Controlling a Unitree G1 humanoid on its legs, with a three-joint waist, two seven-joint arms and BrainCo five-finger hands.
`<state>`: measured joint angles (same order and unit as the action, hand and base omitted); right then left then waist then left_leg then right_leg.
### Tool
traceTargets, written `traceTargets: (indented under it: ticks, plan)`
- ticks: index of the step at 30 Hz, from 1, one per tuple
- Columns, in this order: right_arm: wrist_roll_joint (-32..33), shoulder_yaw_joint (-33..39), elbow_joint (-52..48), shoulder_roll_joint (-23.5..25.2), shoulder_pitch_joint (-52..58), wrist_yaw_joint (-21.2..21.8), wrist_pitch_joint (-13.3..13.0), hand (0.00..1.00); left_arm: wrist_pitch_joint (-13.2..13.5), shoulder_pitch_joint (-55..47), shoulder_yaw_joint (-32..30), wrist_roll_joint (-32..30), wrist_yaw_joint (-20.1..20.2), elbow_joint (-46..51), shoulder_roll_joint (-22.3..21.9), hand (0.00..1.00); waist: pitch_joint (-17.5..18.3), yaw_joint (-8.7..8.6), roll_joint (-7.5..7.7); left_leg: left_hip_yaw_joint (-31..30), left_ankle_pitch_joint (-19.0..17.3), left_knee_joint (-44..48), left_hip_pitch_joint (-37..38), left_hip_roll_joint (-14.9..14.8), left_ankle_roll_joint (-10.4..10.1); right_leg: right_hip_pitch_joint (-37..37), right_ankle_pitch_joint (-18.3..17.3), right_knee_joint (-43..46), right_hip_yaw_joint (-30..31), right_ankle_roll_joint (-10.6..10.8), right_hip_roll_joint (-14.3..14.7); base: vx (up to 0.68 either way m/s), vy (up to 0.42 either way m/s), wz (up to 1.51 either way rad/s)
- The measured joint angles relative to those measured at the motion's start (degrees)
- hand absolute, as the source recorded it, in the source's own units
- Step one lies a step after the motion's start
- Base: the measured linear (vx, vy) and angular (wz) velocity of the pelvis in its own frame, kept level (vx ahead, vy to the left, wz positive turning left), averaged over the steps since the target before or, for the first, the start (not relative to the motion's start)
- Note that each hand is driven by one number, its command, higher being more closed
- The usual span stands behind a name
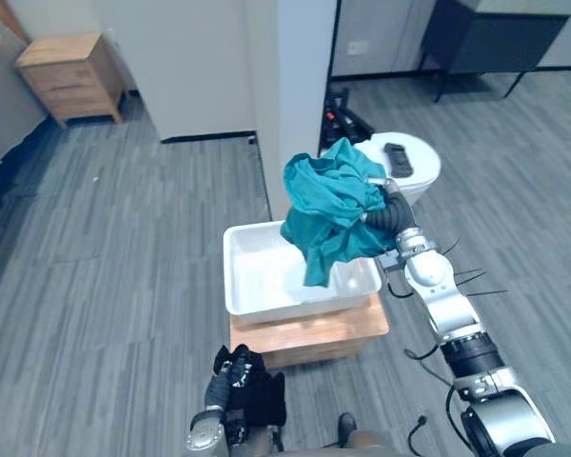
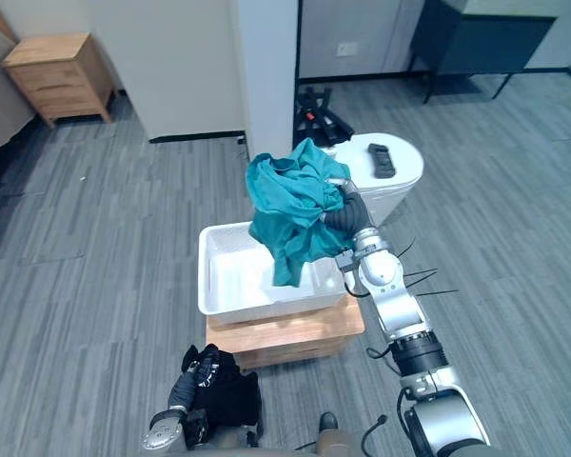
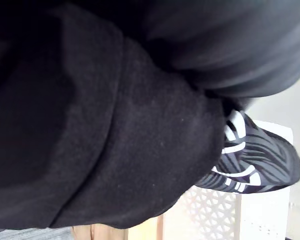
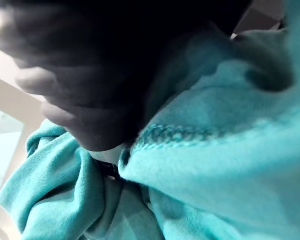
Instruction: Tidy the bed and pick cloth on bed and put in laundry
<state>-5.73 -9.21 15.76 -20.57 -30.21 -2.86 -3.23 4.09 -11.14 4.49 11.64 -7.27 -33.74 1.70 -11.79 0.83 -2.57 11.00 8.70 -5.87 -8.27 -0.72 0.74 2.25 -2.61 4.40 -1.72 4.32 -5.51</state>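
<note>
You have the teal cloth (image 1: 333,205) up off everything, bunched over and around the right hand (image 1: 392,211), which reaches in from the right of the white laundry basket (image 1: 236,286). The cloth wraps the hand so thickly that you cannot tell how the hand is closed on it. The right wrist view gives you folds and a stitched hem of the same cloth (image 4: 215,150) pressed close against the dark cover, and nothing clearer than that. The bulk of the cloth hangs above the basket's far right corner, and one long tail drops down in front of that corner toward the inside. You cannot tell whether the tail touches the basket's wall or floor. The basket itself sits squarely on a low wooden worktop (image 1: 314,333), whose edge shows just below the basket's near rim. Your left hand (image 1: 238,381) hangs low on the near side of the basket, a little to its left and well apart from it, with the dark cover toward the camera. It is closed. Beyond the basket and to its right stands a closed white toilet (image 1: 423,176) with a black remote (image 1: 398,159) lying on top. Directly behind the basket rises a white pillar (image 1: 295,95). Far off to the basket's left rear a wooden nightstand (image 1: 71,76) stands on the grey plank floor (image 1: 124,248), and far to its right rear is a dark cabinet (image 1: 495,38).
</note>
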Motion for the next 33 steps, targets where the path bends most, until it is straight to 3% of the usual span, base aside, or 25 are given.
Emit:
traceTargets:
  ticks: [3,5,7,8,10,18,24,26,27,28,29,30,31,32,33]
  plan:
    - [-1.8,0.0,7.1,-1.8,-7.8,0.3,0.3,1.00,0.9,1.6,0.0,0.0,0.7,0.3,0.2,1.00,-3.0,-0.09,-2.84,-0.4,0.0,0.0,-4.2,-0.4,-0.1,3.4,1.8,-0.7,-1.4,-0.1,0.6,-0.12,-0.015,0.18]
    - [-3.5,0.1,16.5,-5.6,-16.8,-0.3,1.4,1.00,1.9,3.2,1.7,0.3,0.9,0.9,0.4,1.00,-6.5,0.14,-5.67,-1.0,-0.3,0.0,-7.4,-0.3,-0.6,6.0,3.1,-0.9,-2.7,0.0,0.5,-0.12,0.016,0.26]
    - [-4.1,0.4,20.0,-7.0,-20.1,-1.0,1.6,1.00,2.2,4.2,2.6,1.2,0.9,1.1,0.7,1.00,-8.0,0.16,-5.98,0.1,-2.1,0.0,-8.5,0.1,-3.2,6.9,4.0,-2.3,-3.0,-0.3,-0.8,-0.07,0.037,0.09]
    - [-4.4,0.4,23.1,-7.8,-23.3,-1.8,1.6,0.00,2.9,4.7,2.8,1.3,1.0,1.2,0.6,1.00,-9.3,0.37,-6.75,0.0,0.0,0.4,-9.3,-0.1,-1.4,8.1,4.9,-2.9,-2.8,0.7,-0.9,-0.01,0.044,-0.08]
    - [-5.2,1.6,24.7,-9.8,-24.7,-3.3,1.8,0.00,3.1,6.3,3.5,2.2,0.9,1.5,0.6,1.00,-11.8,0.06,-8.46,0.1,4.0,0.0,-10.4,-0.3,-0.4,8.7,5.0,-2.5,-2.9,1.0,-0.4,-0.02,0.062,-0.03]
    - [-10.8,2.6,32.5,-10.3,-29.2,-4.8,3.4,0.00,4.1,9.1,5.0,4.8,0.6,3.6,0.8,1.00,-13.5,0.54,-8.90,0.4,4.6,0.3,-11.6,0.8,-0.1,9.9,5.4,-2.6,-2.8,1.9,-1.4,0.04,0.057,0.01]
    - [-16.9,2.7,30.9,-8.5,-26.7,-4.9,3.9,0.00,4.0,7.9,5.0,5.5,0.7,5.0,0.7,1.00,-13.5,1.55,-8.66,3.7,3.0,-0.1,-5.0,0.1,1.8,4.8,4.7,-3.0,0.3,1.8,-1.0,0.03,-0.005,-0.25]
    - [-17.5,4.4,27.0,-7.3,-21.5,-5.0,3.9,0.00,4.0,7.3,5.0,5.4,0.8,5.1,1.0,1.00,-12.7,1.38,-7.11,4.4,1.7,-0.1,-2.9,0.2,0.6,2.9,3.5,-2.8,0.3,1.6,-1.4,0.00,0.000,0.00]
    - [-17.9,5.5,25.6,-6.0,-18.7,-4.9,3.9,0.00,3.8,7.0,5.0,5.4,0.9,5.0,1.3,1.00,-12.0,1.20,-5.32,5.6,0.9,0.4,-2.3,0.8,-0.4,3.1,2.4,-1.7,0.5,1.4,-2.5,0.09,0.027,-0.03]
    - [-18.1,6.5,23.8,-4.2,-14.4,-4.9,4.2,0.00,3.6,6.3,5.0,5.4,1.0,4.9,1.5,1.00,-11.7,1.11,-2.73,6.4,-0.1,3.0,-0.7,1.5,1.3,3.0,-0.2,2.1,0.9,2.1,-3.4,0.13,0.033,0.01]
    - [-18.2,7.1,22.3,-2.6,-10.8,-4.8,4.7,0.00,3.4,5.2,5.2,5.2,1.3,4.9,1.5,1.00,-11.2,0.53,-1.04,6.1,-1.8,1.6,1.4,2.1,2.5,2.6,-1.9,5.2,0.3,2.8,-4.3,0.15,0.007,0.19]
    - [-18.6,7.9,21.1,-1.2,-7.7,-4.7,5.1,0.00,2.6,4.6,5.5,4.9,1.6,4.7,1.4,1.00,-11.3,-0.74,0.16,4.7,-2.1,-0.1,4.3,2.7,2.4,3.2,-2.4,12.3,0.6,4.3,-4.4,0.12,-0.009,0.28]
    - [-18.6,8.1,21.0,-0.8,-6.8,-4.6,5.4,0.00,2.4,4.6,5.9,4.9,1.8,4.5,1.3,1.00,-11.3,-0.99,0.18,4.3,-2.1,-0.1,5.1,2.5,2.4,5.1,-2.0,17.2,1.4,4.3,-4.3,0.13,0.007,0.43]
    - [-18.6,8.6,20.5,-0.3,-5.6,-4.5,6.1,0.00,2.0,4.4,6.6,4.2,2.3,4.4,1.7,1.00,-11.2,-1.68,0.10,3.2,-2.2,0.0,7.0,2.0,3.0,8.2,-0.4,26.0,3.5,2.7,-3.2,0.14,0.009,0.36]
    - [-18.6,9.3,19.2,0.0,-4.4,-4.5,6.2,0.00,1.7,4.5,6.5,3.6,2.4,4.4,1.9,1.00,-11.1,-1.66,0.14,2.8,-2.3,0.3,8.0,1.7,3.1,9.5,-2.3,27.8,4.7,0.9,-2.6,0.14,0.005,0.40]
